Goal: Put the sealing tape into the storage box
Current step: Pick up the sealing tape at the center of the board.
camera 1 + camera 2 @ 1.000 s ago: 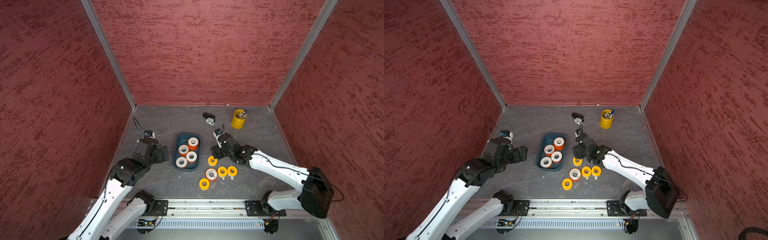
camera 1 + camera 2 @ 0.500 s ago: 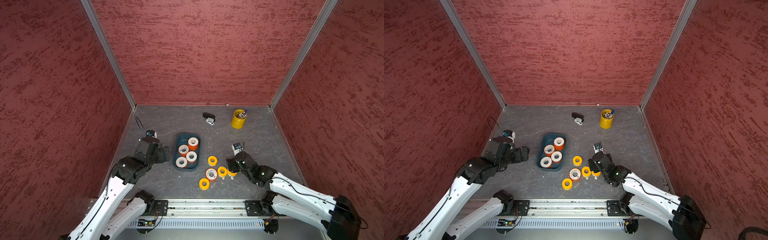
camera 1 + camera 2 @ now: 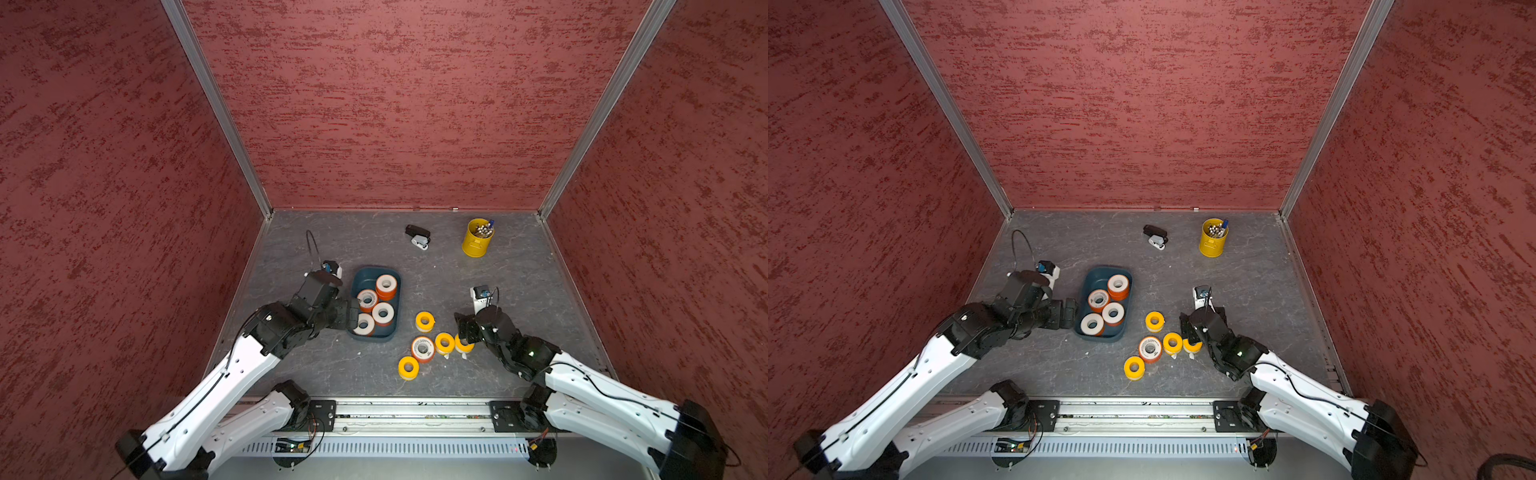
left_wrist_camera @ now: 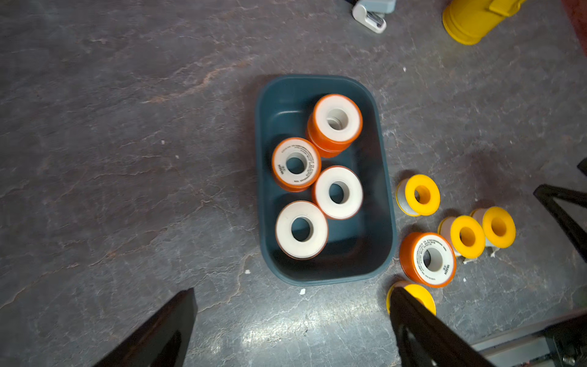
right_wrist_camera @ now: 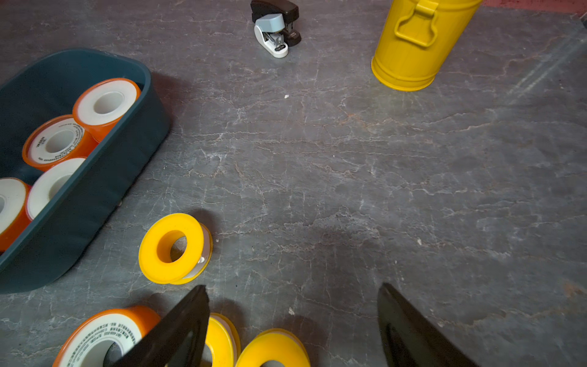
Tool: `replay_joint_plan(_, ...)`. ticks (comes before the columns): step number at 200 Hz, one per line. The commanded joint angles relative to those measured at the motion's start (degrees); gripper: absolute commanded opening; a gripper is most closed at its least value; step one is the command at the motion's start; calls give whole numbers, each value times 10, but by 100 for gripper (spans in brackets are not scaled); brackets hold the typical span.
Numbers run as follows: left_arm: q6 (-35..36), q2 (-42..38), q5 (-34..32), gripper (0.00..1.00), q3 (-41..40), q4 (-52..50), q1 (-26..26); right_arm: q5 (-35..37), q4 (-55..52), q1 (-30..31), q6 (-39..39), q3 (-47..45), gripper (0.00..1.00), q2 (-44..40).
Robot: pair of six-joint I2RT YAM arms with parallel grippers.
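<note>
Swung back from the middle of the table, the right gripper (image 3: 465, 330) now hangs over the rightmost yellow roll (image 3: 462, 345), while the left gripper (image 3: 351, 313) has edged up to the left wall of the storage box (image 3: 365, 277). Both sets of jaws stand apart. The right pair straddles the roll from above without touching it, and the left pair is spread wide and empty.

Four orange-sided rolls (image 3: 383, 313) already lie in the box. Five more rolls sit on the table to its right and nearer: four yellow ones and a loose orange-sided roll (image 3: 422, 348).

The step in hand appears to be the left gripper's pick of the yellow roll nearest the box. A clean grasp likely means coming straight down with the roll centred between the jaws. The inner finger must slip beside the box's right wall, which sits just beside the target, without knocking it. The roll should be lifted clear of the cluster before it travels left. It could then be lowered into the box's free space, with the path kept away from the right gripper waiting over the rightmost roll.
</note>
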Motion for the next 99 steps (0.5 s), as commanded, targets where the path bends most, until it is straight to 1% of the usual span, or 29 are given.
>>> replay_joint_plan(1, -15, 80, -10, 97, 30, 43, -70, 18, 16, 3, 7, -6, 85, -9)
replay_joint_plan(16, -19, 149, -18, 97, 56, 63, -118, 17, 16, 3, 6, -6, 85, -9)
replay_joint_plan(28, -30, 202, -10, 97, 77, 83, -143, 17, 15, 3, 8, -6, 85, -10)
replay_joint_plan(71, -42, 365, 70, 96, 138, 145, -188, 17, 14, 3, 8, -8, 85, -16)
replay_joint_plan(99, -42, 447, 91, 96, 175, 145, -209, 16, 15, 3, 8, -9, 85, -16)
